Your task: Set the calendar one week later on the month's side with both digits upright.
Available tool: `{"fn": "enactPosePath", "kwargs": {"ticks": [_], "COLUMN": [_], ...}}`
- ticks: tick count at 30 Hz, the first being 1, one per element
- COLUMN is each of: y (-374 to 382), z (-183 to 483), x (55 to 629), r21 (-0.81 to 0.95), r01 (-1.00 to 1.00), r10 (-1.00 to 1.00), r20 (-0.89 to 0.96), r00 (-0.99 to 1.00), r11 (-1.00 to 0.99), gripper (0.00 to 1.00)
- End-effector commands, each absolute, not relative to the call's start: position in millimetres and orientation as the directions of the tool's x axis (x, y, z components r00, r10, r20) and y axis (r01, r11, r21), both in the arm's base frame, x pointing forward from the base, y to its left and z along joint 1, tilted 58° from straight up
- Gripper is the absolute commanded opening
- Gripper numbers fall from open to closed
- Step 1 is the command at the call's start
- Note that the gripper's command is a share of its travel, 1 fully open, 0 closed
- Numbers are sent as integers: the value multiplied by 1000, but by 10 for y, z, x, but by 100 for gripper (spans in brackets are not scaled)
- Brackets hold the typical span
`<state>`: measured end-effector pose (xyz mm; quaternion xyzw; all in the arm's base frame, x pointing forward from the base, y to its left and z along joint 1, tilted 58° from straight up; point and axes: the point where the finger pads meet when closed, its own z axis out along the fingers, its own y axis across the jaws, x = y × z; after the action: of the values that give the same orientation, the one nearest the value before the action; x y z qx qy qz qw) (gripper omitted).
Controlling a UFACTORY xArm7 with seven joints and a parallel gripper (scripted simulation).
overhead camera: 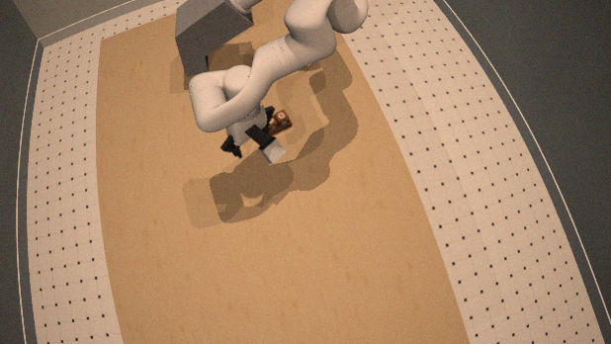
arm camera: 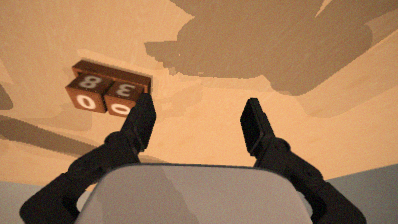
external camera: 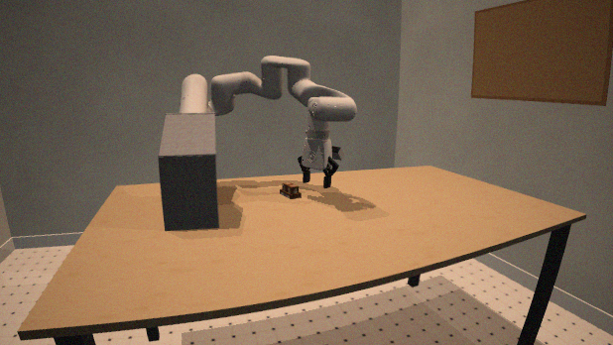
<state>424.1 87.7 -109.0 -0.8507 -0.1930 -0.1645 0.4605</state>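
A small brown calendar tray lies flat on the table with two brown cubes side by side in it. In the wrist view the left cube shows a 0 on top and an 8 on its side face. The right cube shows a 0 on top and a 3 on its side face. The digits read upside down from here. The tray also shows in the exterior view and the top view. My gripper is open and empty, above the table, just to the right of the tray.
A tall grey box stands on the table to the left of the tray. A brown board hangs on the right wall. The arm hides part of the tray in the top view.
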Motion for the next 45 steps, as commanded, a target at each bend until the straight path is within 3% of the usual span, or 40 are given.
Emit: {"fn": "enactPosePath", "kwargs": {"ticks": [1,12,21,30,37,45], "y": [850,812,799,767,761,724], "z": [-1106,-1212,-1248,-1335,-1351,-1456], "x": [4211,3985,3909,3724,3688,3466], "r21": [-787,-801,-848,-849,-844,-839], "r01": [321,277,27,20,-192,-232], "r10": [87,62,-74,-77,-188,-208], "r20": [326,289,77,72,-110,-145], "r00": [941,955,994,994,976,967], "r11": [-527,-531,-529,-529,-500,-492], "gripper": [100,100,100,100,100,100]}}
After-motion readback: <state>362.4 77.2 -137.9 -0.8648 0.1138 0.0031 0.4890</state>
